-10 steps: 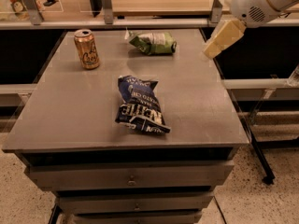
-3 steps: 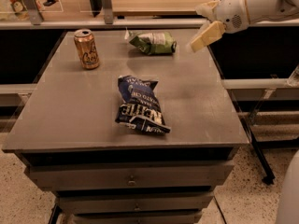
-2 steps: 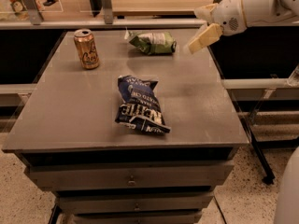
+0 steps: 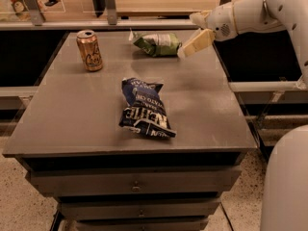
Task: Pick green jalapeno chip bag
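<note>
Gripper (image 4: 192, 37) hovers just right of the green jalapeno chip bag (image 4: 158, 43); it's open. Bag looks light, crinkly and slippery, so pinch its crumpled middle.

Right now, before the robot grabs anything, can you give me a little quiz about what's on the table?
1. True or false: the can stands upright on the table.
2. Fill in: of the three things on the table, the blue chip bag lies ____ to the camera.
3. The gripper hovers over the table's far right part. Which thing is it closest to?
A. the can
B. the green jalapeno chip bag
C. the blue chip bag

Key: 1 true. 2 nearest. 3 B, the gripper is just beside the green bag's right end.
</note>
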### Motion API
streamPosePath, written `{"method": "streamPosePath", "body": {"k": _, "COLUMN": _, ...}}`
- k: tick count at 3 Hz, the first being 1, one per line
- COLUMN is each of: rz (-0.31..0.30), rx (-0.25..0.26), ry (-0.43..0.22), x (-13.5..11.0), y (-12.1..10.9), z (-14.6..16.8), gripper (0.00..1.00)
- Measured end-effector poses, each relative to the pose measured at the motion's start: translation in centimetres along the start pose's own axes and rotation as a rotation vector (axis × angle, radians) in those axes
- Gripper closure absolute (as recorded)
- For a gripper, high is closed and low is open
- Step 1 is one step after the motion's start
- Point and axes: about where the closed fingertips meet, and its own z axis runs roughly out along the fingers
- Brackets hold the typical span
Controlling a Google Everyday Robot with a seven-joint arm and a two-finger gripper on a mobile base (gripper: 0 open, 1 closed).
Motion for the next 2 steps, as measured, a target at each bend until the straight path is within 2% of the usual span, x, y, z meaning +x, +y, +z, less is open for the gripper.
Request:
{"method": "streamPosePath", "body": {"k": 1, "rz": 0.010, "rx": 0.018, "ry": -0.007, "x": 0.1, "y": -1.1, "z": 1.5, "gripper": 0.00}}
{"method": "streamPosePath", "body": {"k": 2, "rz": 0.008, "rx": 0.080, "ry": -0.009, "x": 0.1, "y": -2.2, "z": 1.9, "gripper": 0.00}}
